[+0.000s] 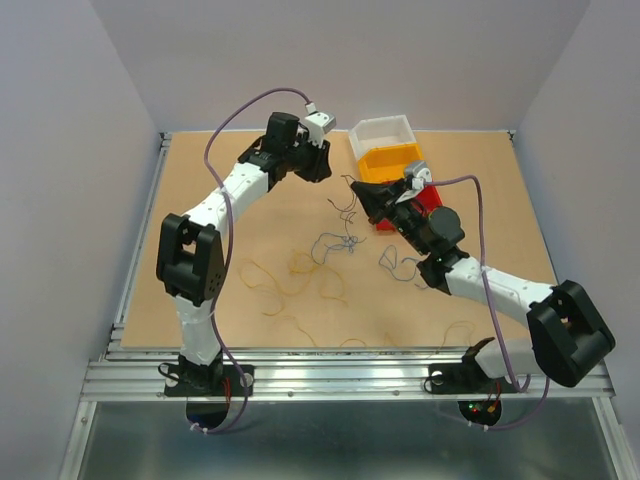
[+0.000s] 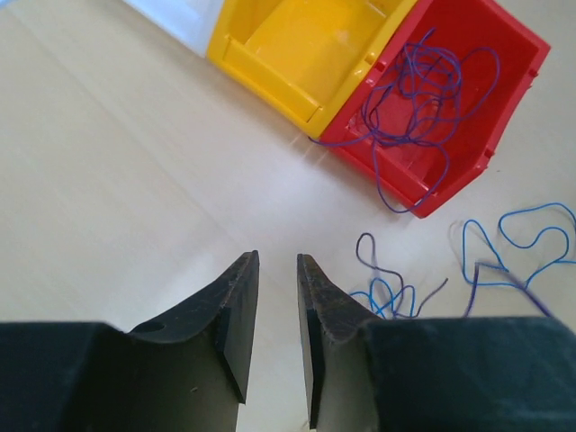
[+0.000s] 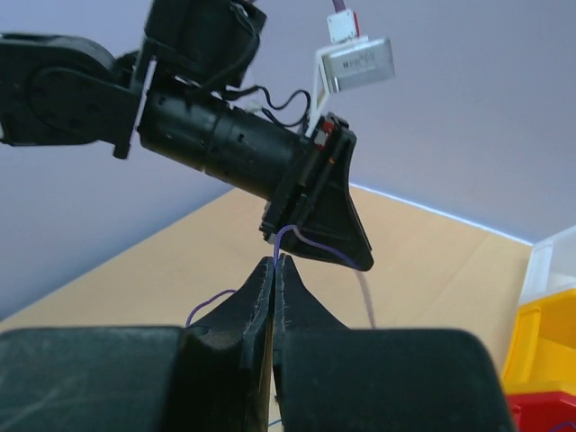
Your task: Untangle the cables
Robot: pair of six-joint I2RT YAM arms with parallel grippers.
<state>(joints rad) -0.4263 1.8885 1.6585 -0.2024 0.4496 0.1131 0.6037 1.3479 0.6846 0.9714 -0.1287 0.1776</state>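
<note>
Found the cables in several places. Noted a bundle of purple wire [image 2: 423,90] heaped in the red bin [image 2: 490,40] next to the yellow bin [image 2: 288,45], with a strand or two spilling over the bin's wall onto the table [image 2: 117,180]. Saw blue wires [image 2: 486,267] lying in loose loops on the table near that bin. From the top view, picked out a small knotted clump [image 1: 335,243] mid-table and yellow-orange wires [image 1: 290,275] strewn nearer the arm bases, well apart from the bins.

Found the left pincer [image 2: 277,261] released, its fingers a little apart with nothing between them, poised above bare table. Found the right pincer [image 3: 274,263] clenched, tips pressed flat together on a single purple strand [image 3: 288,231], raised off the table and arching from those tips toward the left pincer. Could not tell whether that strand touched the left pincer or merely passed in front of it.

Judged the wires near weightless, limp and slick. Thought them thin enough to slide out from between the pads and quick to snag on one another. Reckoned them best taken at a free end or an open loop standing clear of the clump. Favoured pinching well back from the very tips and drawing away slowly, to avoid cinching any knot tighter.
</note>
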